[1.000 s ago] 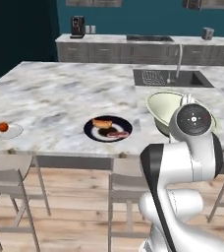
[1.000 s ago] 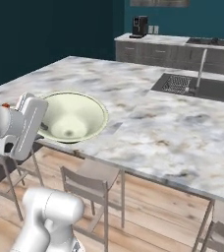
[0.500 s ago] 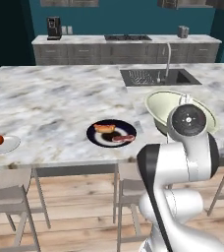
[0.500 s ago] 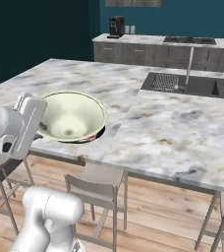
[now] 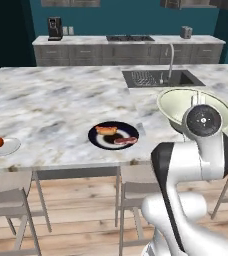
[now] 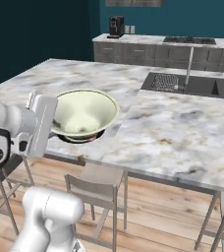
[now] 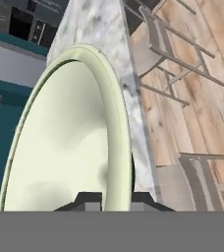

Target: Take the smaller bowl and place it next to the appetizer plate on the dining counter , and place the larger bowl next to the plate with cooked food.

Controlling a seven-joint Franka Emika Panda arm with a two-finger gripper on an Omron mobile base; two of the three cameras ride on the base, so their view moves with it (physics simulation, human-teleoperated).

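Note:
My gripper (image 7: 115,201) is shut on the near rim of the larger bowl (image 7: 70,142), a wide whitish-cream bowl with a greenish rim. I hold the larger bowl (image 5: 186,106) tilted just above the dining counter (image 5: 61,100), near its front edge. The plate with cooked food (image 5: 113,135), dark and round, lies on the marble to the bowl's left. Far left sits the appetizer plate (image 5: 5,145), with a small red ball on it. From the right, the larger bowl (image 6: 84,110) hangs beside my white hand. The smaller bowl is out of view.
A sink (image 5: 161,78) with a tall faucet is set into the counter behind the bowl. Grey chairs (image 5: 8,200) (image 6: 97,189) stand along the counter's near side on the wooden floor. A back counter with a coffee machine (image 5: 54,27) runs along the teal wall.
The whole picture has shifted, so the base has driven and the cameras with it. The larger bowl stays in my shut gripper and keeps its place beside the hand.

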